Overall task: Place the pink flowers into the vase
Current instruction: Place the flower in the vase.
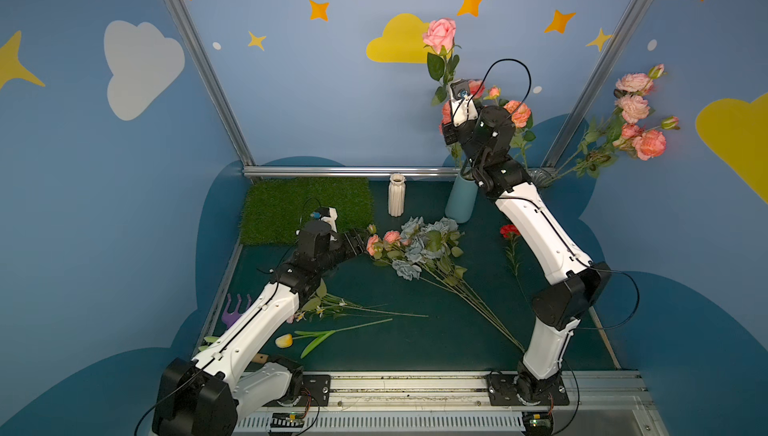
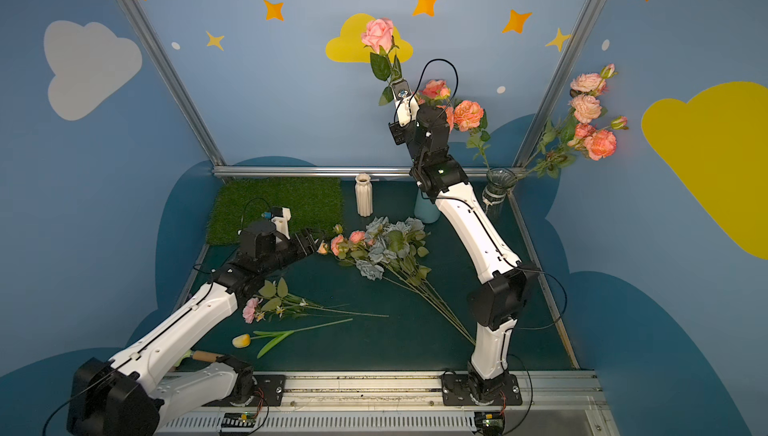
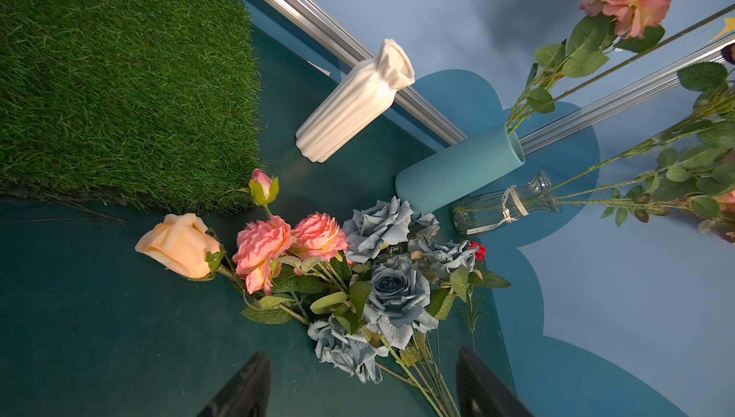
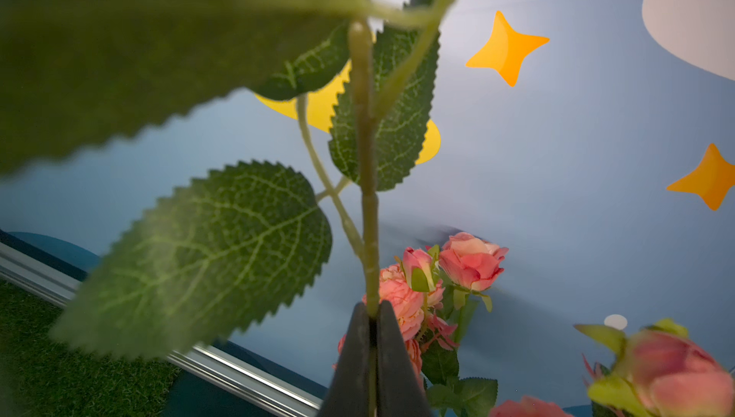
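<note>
Blue walls (image 1: pixel 316 93) were painted with white and yellow clouds, orange stars and pale dots, and were framed by aluminium rails (image 1: pixel 353 171). A yellow cloud (image 1: pixel 395 41) was seen on the back wall beyond the right claw (image 4: pixel 372 317). The dark teal surface (image 1: pixel 415 346) was covered, just beside the left claw (image 3: pixel 360 353), by a patch of artificial grass (image 1: pixel 307 209). Soft, even light was cast.
</note>
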Controlling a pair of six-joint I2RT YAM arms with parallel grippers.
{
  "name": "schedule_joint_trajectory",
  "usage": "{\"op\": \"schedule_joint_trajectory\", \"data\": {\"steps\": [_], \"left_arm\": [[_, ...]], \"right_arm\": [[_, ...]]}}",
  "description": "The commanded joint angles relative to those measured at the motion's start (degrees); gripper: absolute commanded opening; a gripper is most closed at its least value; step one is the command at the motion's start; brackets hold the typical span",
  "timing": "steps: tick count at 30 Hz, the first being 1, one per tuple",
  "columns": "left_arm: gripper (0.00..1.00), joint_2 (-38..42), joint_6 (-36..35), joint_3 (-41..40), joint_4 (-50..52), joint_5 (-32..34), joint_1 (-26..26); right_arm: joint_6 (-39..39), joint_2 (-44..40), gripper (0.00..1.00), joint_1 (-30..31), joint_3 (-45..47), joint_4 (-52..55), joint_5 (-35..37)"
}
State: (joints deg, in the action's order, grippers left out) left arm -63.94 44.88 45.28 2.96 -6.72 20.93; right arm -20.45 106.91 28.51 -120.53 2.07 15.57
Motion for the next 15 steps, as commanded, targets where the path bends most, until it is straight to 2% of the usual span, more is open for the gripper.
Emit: {"op": "schedule_joint_trajectory", "data": {"steps": [1,15], "left_arm": [[0.74,-0.3,-0.17,-0.46,-1.24,-1.01,-0.43],[0.74,-0.95,0.04,-0.5,-0.4,0.0,-0.45]], "right_arm": [[-0.96,-1.21,0.0,-0.46,-1.65,1.49,2.02],[-1.57,-0.49,0.0,-1.51,-2.93,2.41,4.01]]}}
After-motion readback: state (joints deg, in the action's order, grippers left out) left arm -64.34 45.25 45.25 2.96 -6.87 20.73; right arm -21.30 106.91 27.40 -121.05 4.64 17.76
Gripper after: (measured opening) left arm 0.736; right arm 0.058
